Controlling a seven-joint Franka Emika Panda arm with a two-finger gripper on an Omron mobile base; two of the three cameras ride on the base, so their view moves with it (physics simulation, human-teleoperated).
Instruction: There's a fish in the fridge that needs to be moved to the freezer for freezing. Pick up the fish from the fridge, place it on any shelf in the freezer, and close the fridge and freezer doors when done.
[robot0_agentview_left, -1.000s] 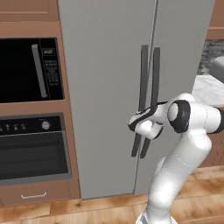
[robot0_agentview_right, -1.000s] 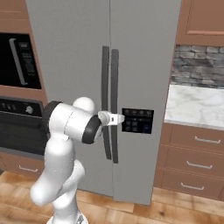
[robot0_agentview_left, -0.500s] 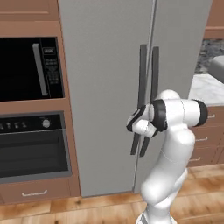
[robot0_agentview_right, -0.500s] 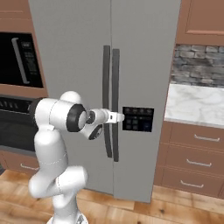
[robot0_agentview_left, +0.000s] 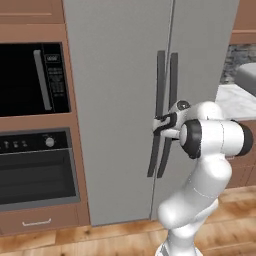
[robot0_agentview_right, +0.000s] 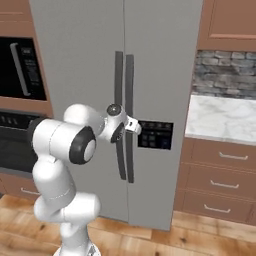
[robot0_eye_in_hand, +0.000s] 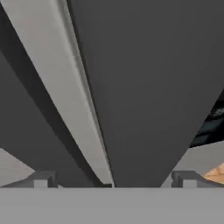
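Note:
The tall grey unit stands shut. Its wider fridge door is on the left and the narrower freezer door on the right. Two dark bar handles run side by side at the seam. My gripper is at mid-height on these handles. It is open, and in the hand view both dark bars lie between its fingertips. The fish is hidden behind the shut doors.
A black microwave and an oven are built in to the left of the unit. A dark dispenser panel sits on the freezer door. To the right are a marble counter and wooden drawers.
The arm's elbow has swung and the hand has risen a little along the handles. Both doors stay shut.

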